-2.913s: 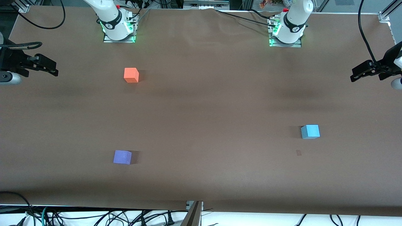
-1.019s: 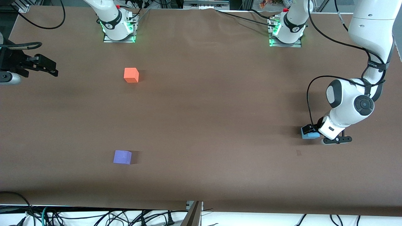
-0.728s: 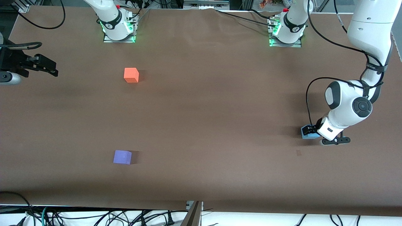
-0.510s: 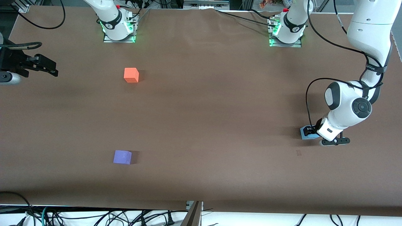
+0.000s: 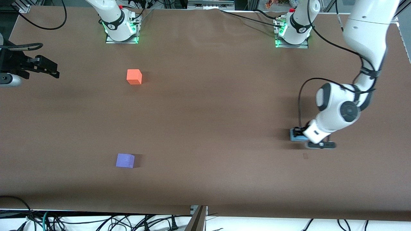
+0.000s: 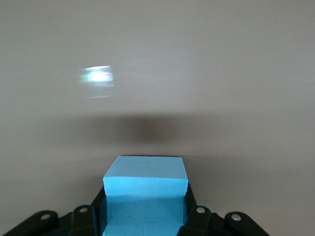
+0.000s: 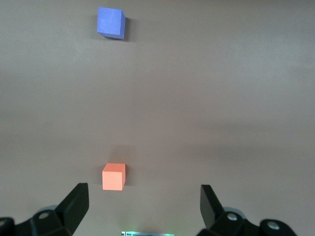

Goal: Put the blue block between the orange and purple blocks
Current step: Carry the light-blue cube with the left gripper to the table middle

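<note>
- The left gripper (image 5: 301, 134) pinches the blue block (image 6: 145, 196) toward the left arm's end of the table (image 5: 205, 128).
- The right gripper (image 7: 142, 206) waits with jaws spread, over the table near the orange block (image 5: 134, 77).
- The purple block (image 5: 125, 160) lies nearer the front camera than the orange block.

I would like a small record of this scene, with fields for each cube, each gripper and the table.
blue cube: small light sky-blue matte cube, held toward the left arm's end of the table
orange cube: bright orange matte cube, on the table toward the right arm's end
purple cube: violet-purple matte cube, nearer the front camera than the orange cube
left gripper: shut on the blue cube
right gripper: open, empty, waiting at the table's edge
table: brown surface
</note>
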Robot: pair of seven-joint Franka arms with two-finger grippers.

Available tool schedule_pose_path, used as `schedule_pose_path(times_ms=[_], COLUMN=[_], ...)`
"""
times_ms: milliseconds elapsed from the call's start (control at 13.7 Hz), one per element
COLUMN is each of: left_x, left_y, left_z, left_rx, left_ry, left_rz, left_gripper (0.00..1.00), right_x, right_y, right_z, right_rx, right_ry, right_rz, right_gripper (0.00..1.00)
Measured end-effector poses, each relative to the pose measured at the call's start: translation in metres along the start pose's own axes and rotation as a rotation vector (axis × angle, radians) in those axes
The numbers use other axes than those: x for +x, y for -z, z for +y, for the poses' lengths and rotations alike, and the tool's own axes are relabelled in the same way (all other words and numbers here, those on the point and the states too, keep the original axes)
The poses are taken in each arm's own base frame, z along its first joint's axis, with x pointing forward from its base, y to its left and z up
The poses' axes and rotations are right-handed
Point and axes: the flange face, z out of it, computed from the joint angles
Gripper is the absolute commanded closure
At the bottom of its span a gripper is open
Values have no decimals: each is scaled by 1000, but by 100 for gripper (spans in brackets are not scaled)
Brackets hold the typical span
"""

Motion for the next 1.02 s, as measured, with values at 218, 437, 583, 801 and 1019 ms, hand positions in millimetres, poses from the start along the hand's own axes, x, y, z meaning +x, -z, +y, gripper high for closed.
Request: schedule_pose_path(times_ms=[218, 437, 583, 801, 1019], left_x=[-8, -38, -63, -83, -104], left_y=[11, 2, -17, -33, -28], left_z=[120, 247, 325, 398, 450], left_rx=[-14, -40, -60, -98, -139], left_ry=[66, 167, 211, 243, 257], left_rz=[14, 17, 12, 18, 33], left_gripper=[100, 100, 100, 100, 69], right_x=[0, 0, 1, 4, 10], right_y=[0, 0, 0, 0, -9], right_z=[0, 0, 0, 1, 1], right_rx=[0, 0, 0, 0, 0], right_ry=[0, -1, -1, -1, -1], right_rz=[0, 0, 6, 21, 6], right_gripper=[0, 0, 0, 0, 0])
